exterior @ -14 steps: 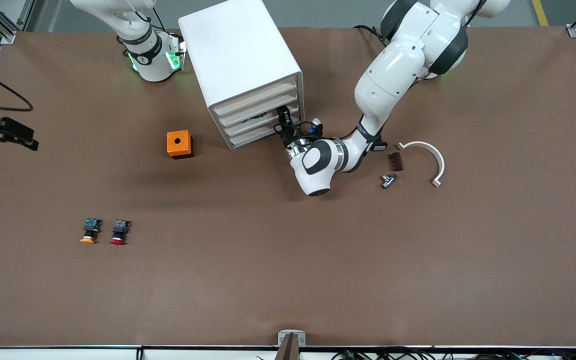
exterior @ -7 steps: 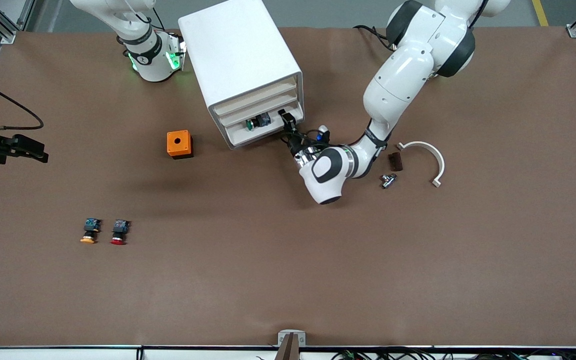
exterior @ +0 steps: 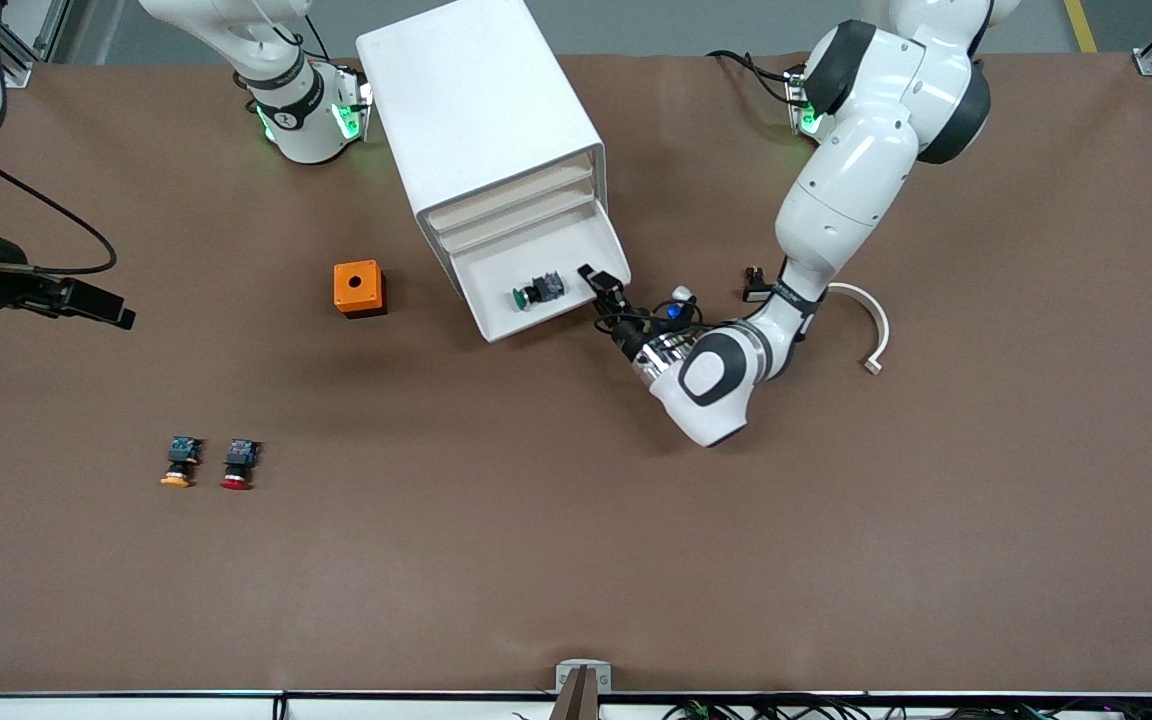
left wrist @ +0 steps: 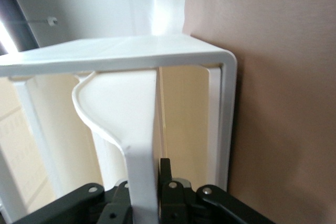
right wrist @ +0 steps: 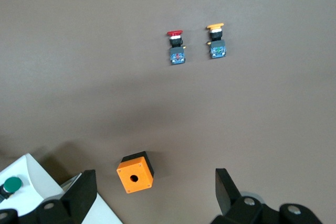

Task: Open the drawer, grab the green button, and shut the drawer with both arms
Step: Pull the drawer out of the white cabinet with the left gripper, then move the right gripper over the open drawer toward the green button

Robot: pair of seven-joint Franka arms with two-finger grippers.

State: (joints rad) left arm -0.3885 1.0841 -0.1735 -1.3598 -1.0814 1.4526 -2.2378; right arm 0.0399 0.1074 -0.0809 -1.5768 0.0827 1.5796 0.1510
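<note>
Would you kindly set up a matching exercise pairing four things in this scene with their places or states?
Things:
1. green-capped button
2. orange box
3. left gripper
4. right gripper

Places or states:
A. open, in the air above the table
B. lying in the pulled-out drawer
C. gripping the drawer's front
D. on the table beside the cabinet, toward the right arm's end

Pairs: 1-B, 2-D, 3-C, 4-A

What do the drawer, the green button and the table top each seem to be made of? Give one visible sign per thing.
Drawer: probably moulded plastic; smooth white walls, rounded edges, soft sheen.
Green button: likely plastic; glossy green cap, black body.
Table top: matte brown sheet, perhaps paper or felt; no glare, exact material unclear.
</note>
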